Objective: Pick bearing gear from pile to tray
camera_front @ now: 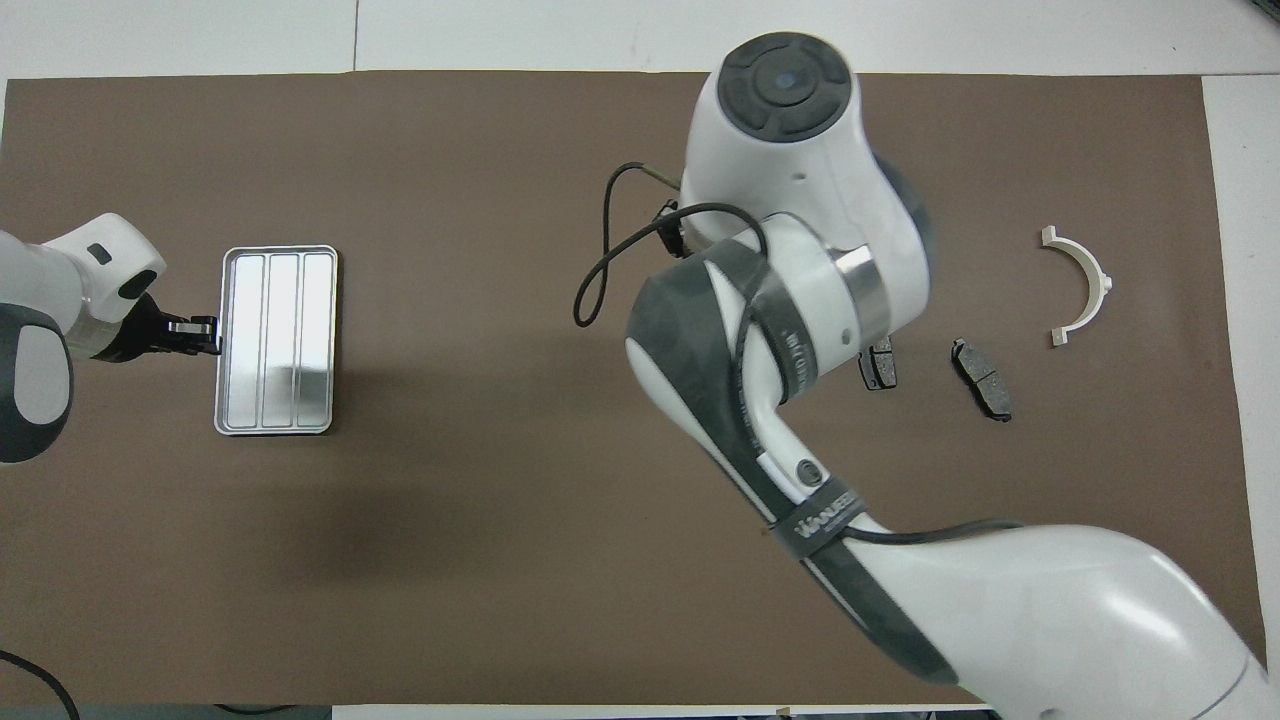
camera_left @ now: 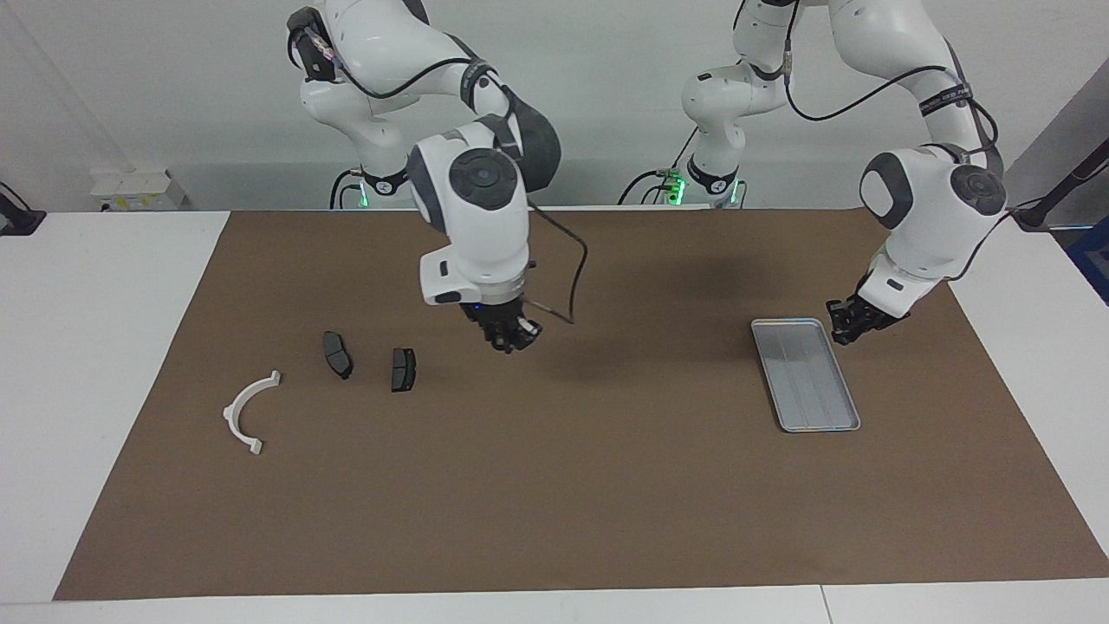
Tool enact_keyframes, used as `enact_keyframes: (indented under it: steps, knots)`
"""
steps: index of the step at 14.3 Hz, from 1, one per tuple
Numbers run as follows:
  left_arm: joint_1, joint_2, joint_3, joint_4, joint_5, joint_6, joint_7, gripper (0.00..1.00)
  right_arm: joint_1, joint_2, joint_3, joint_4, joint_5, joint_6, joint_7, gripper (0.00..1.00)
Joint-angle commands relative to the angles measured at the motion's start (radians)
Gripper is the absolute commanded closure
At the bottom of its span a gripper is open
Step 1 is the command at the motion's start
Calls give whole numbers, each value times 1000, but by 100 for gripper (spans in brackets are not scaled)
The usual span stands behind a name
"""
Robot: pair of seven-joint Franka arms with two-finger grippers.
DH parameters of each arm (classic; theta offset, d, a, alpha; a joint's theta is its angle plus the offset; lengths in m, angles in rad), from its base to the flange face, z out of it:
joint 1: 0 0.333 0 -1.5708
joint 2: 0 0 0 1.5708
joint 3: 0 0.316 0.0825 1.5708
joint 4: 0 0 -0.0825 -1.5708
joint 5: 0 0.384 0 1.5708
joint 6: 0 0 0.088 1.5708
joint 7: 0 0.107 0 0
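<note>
Silver-grey tray (camera_left: 806,374) is approached by left gripper (camera_left: 845,334) fingers holding a small part, while something small seems pinched in the right gripper (camera_left: 511,336) for delivery.

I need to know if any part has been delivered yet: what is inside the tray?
Nothing shows inside the tray: only its bare ridged floor. The left pincer sits at its rim, covering no part of the inside.

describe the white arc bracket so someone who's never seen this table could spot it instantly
Start at the brown mat and go to the right arm's end of the table, where the loose parts lie. The white arc bracket lies flat there, outermost of them, just past the two dark brake-pad plates. It is the only white, half-ring shaped part; its neighbours are dark, flat plates.
</note>
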Motion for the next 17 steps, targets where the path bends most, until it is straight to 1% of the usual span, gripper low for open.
enact_keyframes:
  steps: [1, 3, 6, 7, 10, 12, 13, 17]
  knots:
    - [-46, -60, 10, -100, -12, 52, -66, 100, 71, 26, -3, -57, 2, 129, 153, 100]
    - [-49, -60, 10, -140, -12, 104, -92, 100, 125, 99, -5, -57, -20, 220, 233, 100]
    - [-64, -54, 10, -178, -13, 159, -118, 100, 145, 171, -5, -59, -46, 340, 288, 100]
    - [-74, -49, 10, -185, -12, 175, -123, 100, 144, 181, -5, -74, -46, 389, 304, 100]
    - [-77, -31, 10, -212, -12, 228, -141, 100, 140, 185, -5, -106, -50, 435, 307, 100]
    - [-87, -17, 10, -235, -12, 279, -145, 100, 139, 184, -6, -175, -50, 533, 307, 100]
    - [-91, -11, 10, -243, -12, 294, -146, 100, 139, 184, -6, -192, -52, 556, 307, 100]
    - [-94, 4, 10, -249, -12, 304, -155, 100, 131, 182, -6, -203, -64, 560, 308, 100]
